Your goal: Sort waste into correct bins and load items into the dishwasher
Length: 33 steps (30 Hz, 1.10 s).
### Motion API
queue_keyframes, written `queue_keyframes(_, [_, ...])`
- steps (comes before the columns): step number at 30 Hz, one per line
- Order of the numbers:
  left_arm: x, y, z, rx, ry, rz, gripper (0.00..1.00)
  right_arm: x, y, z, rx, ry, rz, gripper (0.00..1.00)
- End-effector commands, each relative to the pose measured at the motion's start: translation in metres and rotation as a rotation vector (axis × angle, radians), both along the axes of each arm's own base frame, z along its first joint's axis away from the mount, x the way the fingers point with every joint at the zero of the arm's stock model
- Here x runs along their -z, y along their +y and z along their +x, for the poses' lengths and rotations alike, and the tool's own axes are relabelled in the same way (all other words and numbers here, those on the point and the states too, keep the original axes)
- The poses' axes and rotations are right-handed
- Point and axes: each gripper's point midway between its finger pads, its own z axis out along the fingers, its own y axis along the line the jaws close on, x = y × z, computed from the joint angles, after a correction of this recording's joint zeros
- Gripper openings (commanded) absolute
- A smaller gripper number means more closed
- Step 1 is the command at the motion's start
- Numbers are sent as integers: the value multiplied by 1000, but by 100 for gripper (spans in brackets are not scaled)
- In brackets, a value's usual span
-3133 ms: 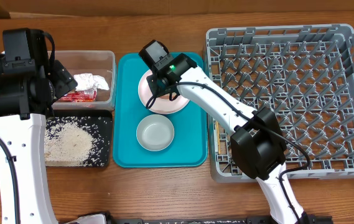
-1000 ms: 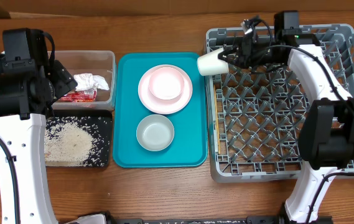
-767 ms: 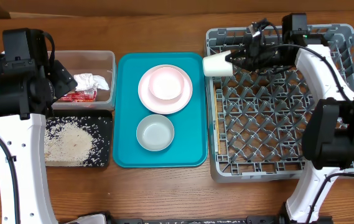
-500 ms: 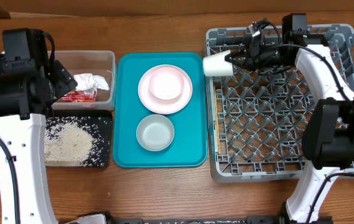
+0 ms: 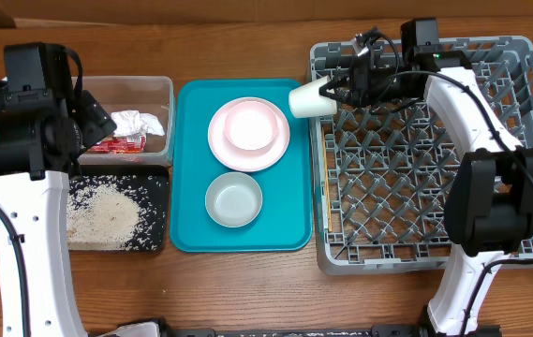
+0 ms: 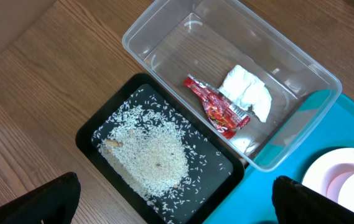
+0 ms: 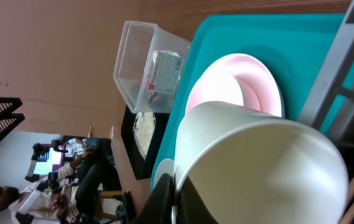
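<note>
Small white cup (image 5: 311, 97) hung sideways, clamped in right fingers (image 5: 346, 90), over left rim of large grey pegged plastic dish rack (image 5: 435, 234). Long axis left-right, free end toward teal tray (image 5: 191, 215). Mouth hidden; fingertips barely visible. Left fingers (image 6: 40, 199) apart, empty, cropped.

The small cup (image 5: 309, 98) is plain white. The flat plastic tray (image 5: 191, 220) is teal. The square rack (image 5: 416, 187) is grey. White rice (image 5: 105, 211) dots the black tray (image 5: 158, 239).

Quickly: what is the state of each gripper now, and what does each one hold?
Left gripper: open, holding nothing.
Right gripper: closed on the small white cup.
</note>
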Motion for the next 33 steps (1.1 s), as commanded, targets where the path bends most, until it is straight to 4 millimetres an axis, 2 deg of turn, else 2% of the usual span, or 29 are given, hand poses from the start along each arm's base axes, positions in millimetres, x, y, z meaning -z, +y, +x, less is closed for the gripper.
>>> queue_keyframes(1, [-6, -1, 1, 9, -16, 5, 100, 23, -15, 2, 53, 23, -132, 4])
queue_keyframes(6, [-6, 0, 1, 9, -16, 5, 100, 56, -41, -1, 122, 85, -350, 4])
queue_keyframes(11, [-6, -1, 1, 9, -16, 5, 100, 71, -62, -5, 158, 130, -465, 4])
queue_keyframes(16, [-6, -1, 1, 9, -16, 5, 100, 79, -75, -9, 178, 154, -539, 8])
queue_keyframes(29, [-6, -1, 1, 9, -16, 5, 100, 81, -80, -21, 142, 172, -576, 9])
queue_keyframes(33, [-6, -1, 1, 9, -16, 5, 100, 56, -83, -23, 162, 123, -589, 9])
